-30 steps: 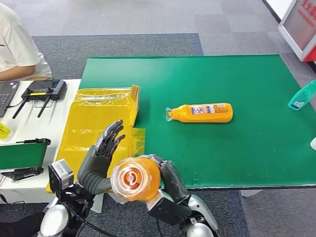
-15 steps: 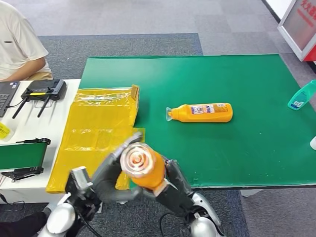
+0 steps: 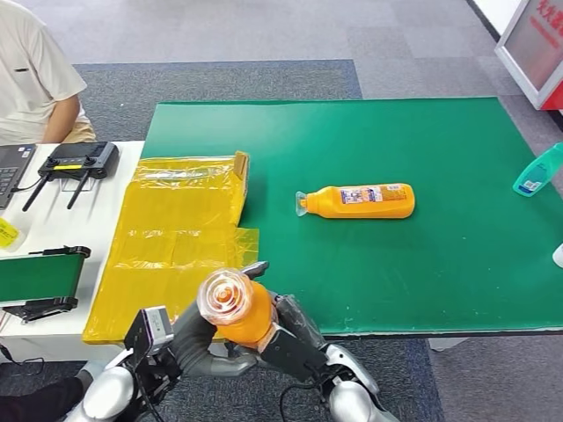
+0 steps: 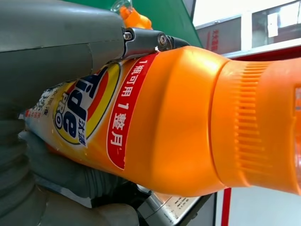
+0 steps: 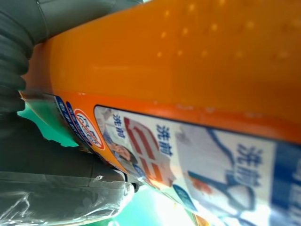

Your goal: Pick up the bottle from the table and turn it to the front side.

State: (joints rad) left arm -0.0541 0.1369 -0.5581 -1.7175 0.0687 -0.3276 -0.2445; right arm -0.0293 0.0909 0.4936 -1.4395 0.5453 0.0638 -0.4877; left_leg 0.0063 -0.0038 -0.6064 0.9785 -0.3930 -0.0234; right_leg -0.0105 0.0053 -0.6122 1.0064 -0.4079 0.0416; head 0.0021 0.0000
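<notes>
1 orange Tide detergent bottle (image 3: 240, 309), lower centre of frame, cap toward camera. Gripped by left hand (image 3: 193, 327) and right hand (image 3: 296, 327) together. 1 matching bottle (image 3: 358, 200) lying on green counter (image 3: 431, 264), centre.

Silver rounded arm shells. Left hand (image 3: 193, 330) dark grey w/ darker fingers; small grey camera box (image 3: 149, 330) at wrist, black cable below. Right hand (image 3: 292, 338) dark grey, ribbed cover, screws at finger hinge.
</notes>
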